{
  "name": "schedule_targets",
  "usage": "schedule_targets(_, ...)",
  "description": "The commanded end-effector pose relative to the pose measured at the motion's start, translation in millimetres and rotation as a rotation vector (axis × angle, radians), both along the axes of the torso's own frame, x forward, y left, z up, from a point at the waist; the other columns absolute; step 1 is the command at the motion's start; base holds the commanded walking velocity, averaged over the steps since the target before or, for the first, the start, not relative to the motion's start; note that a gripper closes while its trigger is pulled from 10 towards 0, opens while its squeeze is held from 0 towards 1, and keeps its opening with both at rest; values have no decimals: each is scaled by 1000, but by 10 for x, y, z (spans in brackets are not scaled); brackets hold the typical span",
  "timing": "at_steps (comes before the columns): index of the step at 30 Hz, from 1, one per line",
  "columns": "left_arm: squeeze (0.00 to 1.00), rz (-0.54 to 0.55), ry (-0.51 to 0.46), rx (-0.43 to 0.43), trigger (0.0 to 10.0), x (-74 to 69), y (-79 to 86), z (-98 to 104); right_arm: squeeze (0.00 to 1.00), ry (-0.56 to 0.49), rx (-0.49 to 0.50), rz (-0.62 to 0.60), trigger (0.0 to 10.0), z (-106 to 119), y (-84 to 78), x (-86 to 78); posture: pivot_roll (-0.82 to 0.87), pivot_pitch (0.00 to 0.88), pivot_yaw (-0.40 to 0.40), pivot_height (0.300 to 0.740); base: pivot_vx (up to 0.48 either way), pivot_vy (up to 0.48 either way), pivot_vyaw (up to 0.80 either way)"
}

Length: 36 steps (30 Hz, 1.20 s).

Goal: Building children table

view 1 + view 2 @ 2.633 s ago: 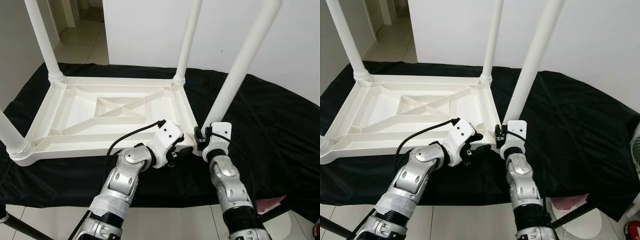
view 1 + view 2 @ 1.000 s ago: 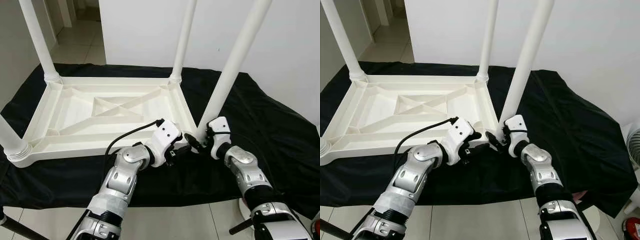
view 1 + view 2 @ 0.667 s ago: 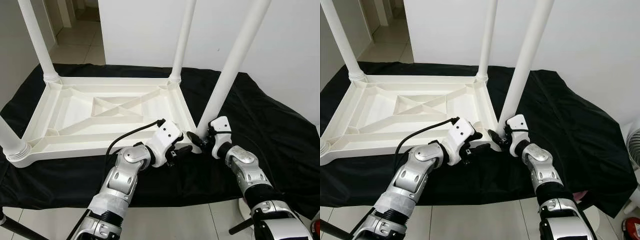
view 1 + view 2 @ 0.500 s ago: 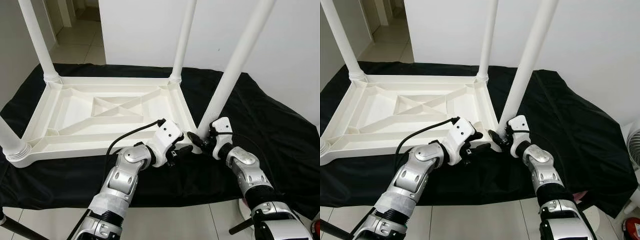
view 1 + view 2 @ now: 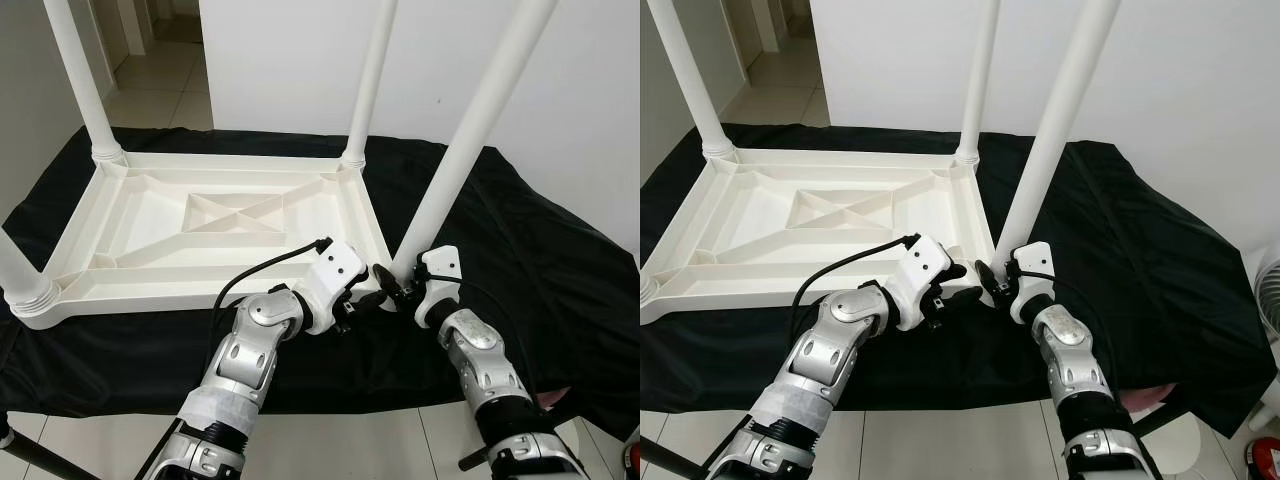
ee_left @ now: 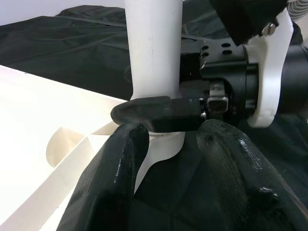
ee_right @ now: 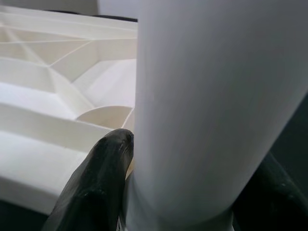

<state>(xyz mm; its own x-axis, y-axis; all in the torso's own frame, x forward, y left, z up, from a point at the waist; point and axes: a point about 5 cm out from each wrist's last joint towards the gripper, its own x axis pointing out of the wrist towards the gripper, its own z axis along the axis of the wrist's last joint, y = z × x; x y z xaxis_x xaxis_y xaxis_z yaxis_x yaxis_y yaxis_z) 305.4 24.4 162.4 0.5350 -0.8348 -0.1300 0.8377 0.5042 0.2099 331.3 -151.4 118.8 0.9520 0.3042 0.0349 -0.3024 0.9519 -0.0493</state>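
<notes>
Left eye view: the right arm has been pulled in under the near leg [image 5: 455,170], so it is likely being twisted tight into the upside-down white plastic table [image 5: 150,225].

Right wrist view: the right gripper [image 7: 159,192] is clasped round the smooth round leg.

Left wrist view: the left gripper [image 6: 175,144] is spread beside it.

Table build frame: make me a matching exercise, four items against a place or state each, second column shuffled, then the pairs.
1. tabletop
2. near right leg
3. right gripper
4. cloth

A. black, spread under everything
B. upside down, ribs showing
C. closed around a leg's base
D. stands in the corner nearest both grippers

Pairs: 1-B, 2-D, 3-C, 4-A
</notes>
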Motion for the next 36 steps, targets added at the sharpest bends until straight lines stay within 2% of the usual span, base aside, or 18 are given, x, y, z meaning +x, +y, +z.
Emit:
schedule_targets(1, 0, 103, -11, -15, 10000, 21, -7, -12, 0, 77, 68, -174, 10000, -136, 20, -45, 41, 23, -44, 740, 0, 0, 0)
schedule_targets(3, 0, 101, -10, -16, 10000, 20, -15, -12, 0, 79, 87, -293, 10000, -143, 41, -62, 39, 20, -46, 740, 0, 0, 0)
schedule_targets(4, 0, 101, -10, -16, 10000, 20, -15, -12, 0, 79, 87, -293, 10000, -143, 41, -62, 39, 20, -46, 740, 0, 0, 0)
schedule_targets(6, 0, 99, -10, -18, 10000, 18, -23, -13, 0, 75, 96, -382, 10000, -146, 87, -87, 38, 19, -49, 740, 0, 0, 0)
schedule_targets(10, 0, 97, -8, -19, 10000, 15, -30, -15, 0, 77, 104, -422, 10000, -153, 154, -112, 38, 17, -49, 740, 0, 0, 0)
schedule_targets(11, 0, 95, -8, -20, 10000, 13, -35, -15, 0, 79, 110, -407, 10000, -154, 212, -124, 38, 16, -49, 740, 0, 0, 0)
schedule_targets(15, 0, 92, -8, -20, 10000, 8, -43, -17, 0, 69, 119, -378, 10000, -130, 248, -158, 35, 13, -51, 740, 0, 0, 0)
schedule_targets(16, 0, 91, -8, -20, 10000, 6, -45, -19, 1000, 66, 118, -384, 10000, -115, 236, -176, 36, 12, -51, 740, 0, 0, 0)
schedule_targets(20, 0, 91, -7, -20, 10000, 0, -44, -23, 1000, 58, 147, -367, 10000, -90, 214, -195, 38, 11, -53, 740, 0, 0, 0)
schedule_targets(22, 0, 92, -4, -17, 10000, -10, -32, -36, 1000, 22, 167, -334, 10000, -29, 184, -227, 39, 12, -56, 740, 0, 0, 0)
schedule_targets(27, 0, 94, -2, -15, 10000, -17, -23, -48, 1000, 7, 156, -322, 10000, -9, 135, -256, 37, 10, -57, 740, 0, 0, 0)
schedule_targets(31, 0, 95, -1, -13, 10000, -21, -27, -55, 1000, 30, 110, -264, 10000, -52, -125, -335, 33, 6, -57, 740, 0, 0, 0)
schedule_targets(32, 0, 95, -1, -14, 10000, -16, -29, -51, 0, 24, 100, -228, 10000, -32, -175, -339, 31, 5, -55, 740, 0, 0, 0)
schedule_targets(36, 0, 92, -2, -15, 10000, -5, -35, -41, 0, 3, 75, -138, 10000, 33, -259, -328, 28, 3, -52, 740, 0, 0, 0)
